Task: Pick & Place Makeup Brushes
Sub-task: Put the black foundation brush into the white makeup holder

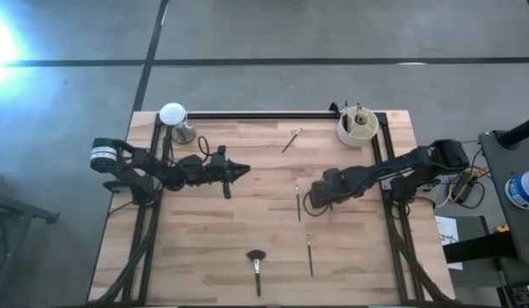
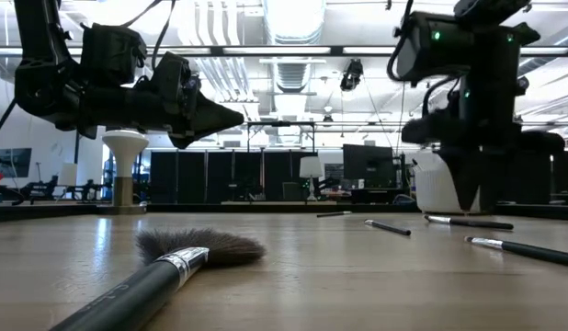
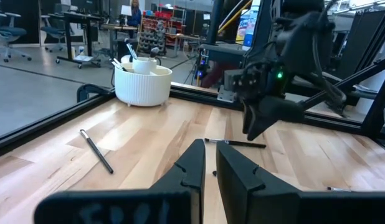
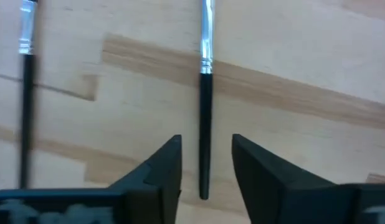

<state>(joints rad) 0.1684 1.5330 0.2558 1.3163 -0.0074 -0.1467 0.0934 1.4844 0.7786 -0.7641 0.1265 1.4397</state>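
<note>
Pale wooden table (image 1: pixel 213 248), planked with visible grain, framed by dark metal rails, standing on a grey concrete floor; an open workshop with ceiling lights lies behind it in the low view.

Five makeup brushes lie loose on the wood. The fluffy brush (image 1: pixel 256 267) at the near edge has a thick dark handle, a silvery ferrule and a wide, fanned dark head. A thin brush (image 1: pixel 310 256) lies just to its right. The centre brush (image 1: pixel 298 204) is a slim black stick with a bright metal ferrule. A fourth brush (image 1: pixel 291 140) lies tilted toward the far edge, well apart from the rest. More brushes stand in a white ribbed cup (image 1: pixel 356 127) at the far right corner.

Right gripper (image 4: pixel 205 163) is low over the table, its fingers parted narrowly with the centre brush's handle lying between them, not clamped as far as the right wrist view shows. Left gripper (image 3: pixel 207 167) hangs above the left half of the table, holding nothing, its jaws only a slit apart.

A white mushroom-shaped lamp (image 1: pixel 174 119) with a metallic stem stands at the far left corner.
</note>
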